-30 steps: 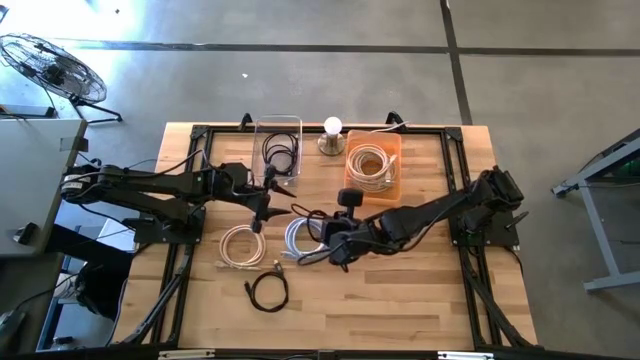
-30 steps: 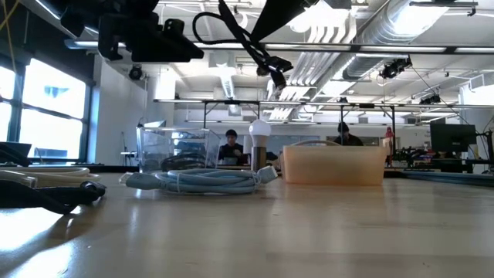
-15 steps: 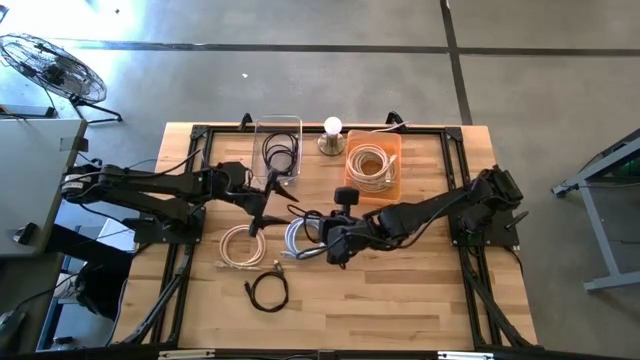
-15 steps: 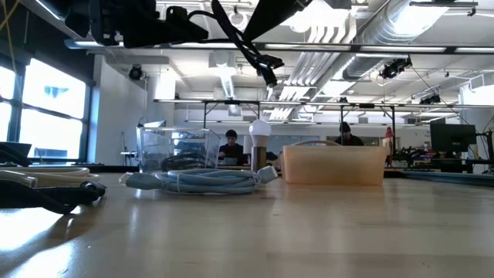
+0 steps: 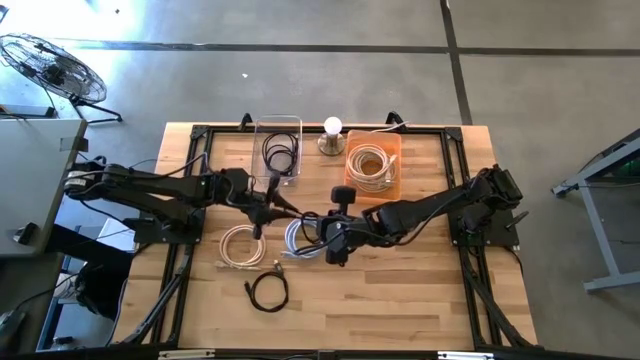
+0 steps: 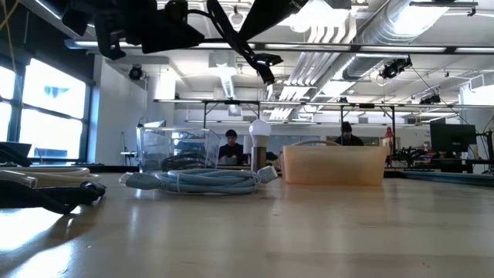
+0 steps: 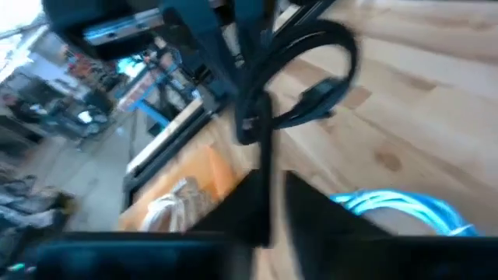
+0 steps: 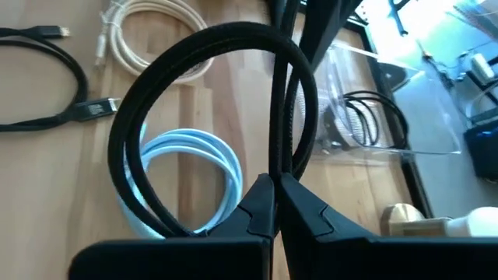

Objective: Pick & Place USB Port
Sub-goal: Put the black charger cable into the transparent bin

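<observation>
Black cable [image 8: 210, 101] is the piece in hand, and I judge the job partly done. Going left to right across the high view: at lower left of the bench [image 5: 420, 300] a cream coil [image 5: 240, 246] lies flat, with a second black coil [image 5: 268, 291] just below it and a pale blue coil [image 5: 302, 238] beside it toward centre; all three are unsorted. Above them, at upper centre-left, the clear bin [image 5: 279, 150] already holds one dark cable. To its right stands a small lamp [image 5: 332, 135], then the orange bin [image 5: 373, 168] with a cream cable inside. So two cables look placed, three wait on the wood, and one is in the air between the arms.

My left gripper [image 5: 268, 205] sits just left of centre, below the clear bin. In the left wrist view the cable runs straight down between my left fingers [image 7: 311, 206], which stand close about it, but I cannot tell whether they truly pinch it yet.

My right gripper [image 8: 274, 204] is at centre frame in the high view, above the blue coil. Its fingers are clamped together on the black cable: the loop rises from between the fingertips and arches above the bench, clear of the wood, with its plug end hanging under the right gripper in the low view.
</observation>
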